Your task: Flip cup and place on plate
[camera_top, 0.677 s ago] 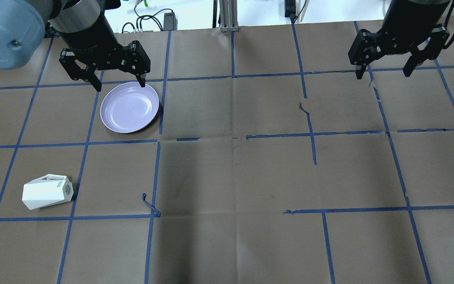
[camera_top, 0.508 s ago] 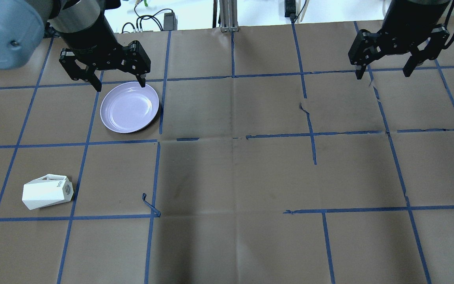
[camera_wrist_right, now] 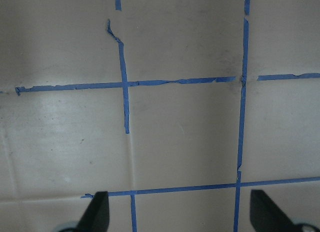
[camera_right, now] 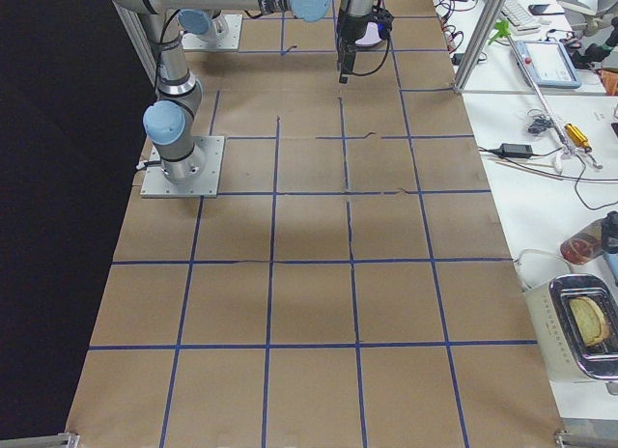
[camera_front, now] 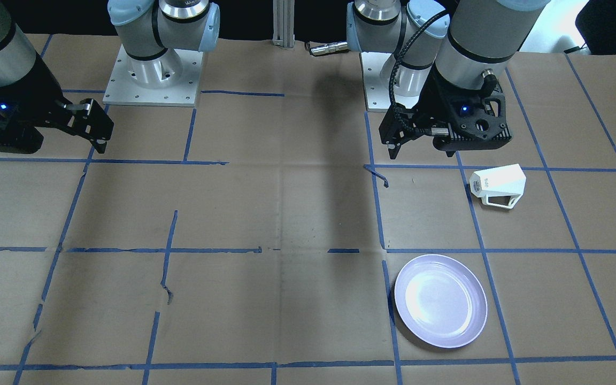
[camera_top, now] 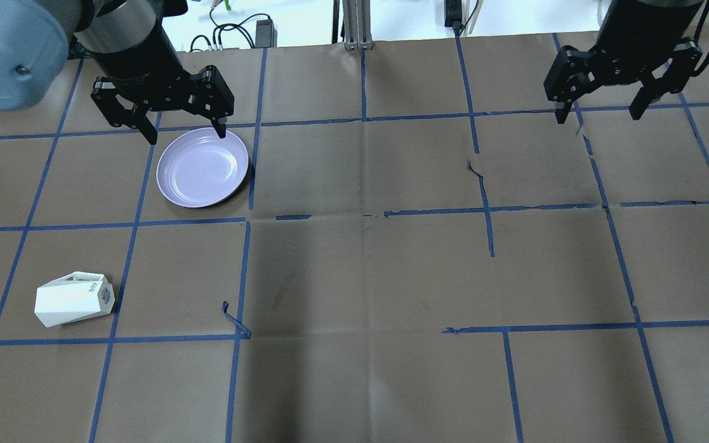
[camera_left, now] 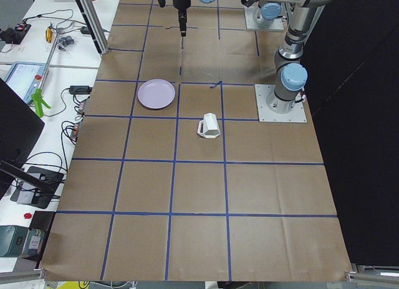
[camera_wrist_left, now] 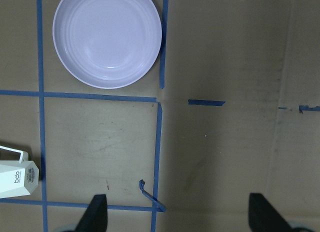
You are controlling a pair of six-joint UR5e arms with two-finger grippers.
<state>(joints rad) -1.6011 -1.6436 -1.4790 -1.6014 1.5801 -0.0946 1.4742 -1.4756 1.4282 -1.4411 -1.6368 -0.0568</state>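
The white faceted cup (camera_top: pixel 74 299) lies on its side on the brown paper at the near left, handle toward the far side. It also shows in the front view (camera_front: pixel 498 183) and at the left wrist view's edge (camera_wrist_left: pixel 15 179). The lavender plate (camera_top: pixel 202 167) sits empty further back, apart from the cup; it also shows in the front view (camera_front: pixel 440 300) and the left wrist view (camera_wrist_left: pixel 107 39). My left gripper (camera_top: pixel 186 135) is open and empty, held high above the table between plate and cup. My right gripper (camera_top: pixel 596 117) is open and empty, high at the far right.
A curl of loose blue tape (camera_top: pixel 234 320) sticks up from the paper to the right of the cup. An aluminium post (camera_top: pixel 357 24) and cables stand at the table's far edge. Both arm bases (camera_front: pixel 153 75) are bolted on the robot's side.
My left gripper has barely moved. The cup, the plate and the right gripper have not moved.
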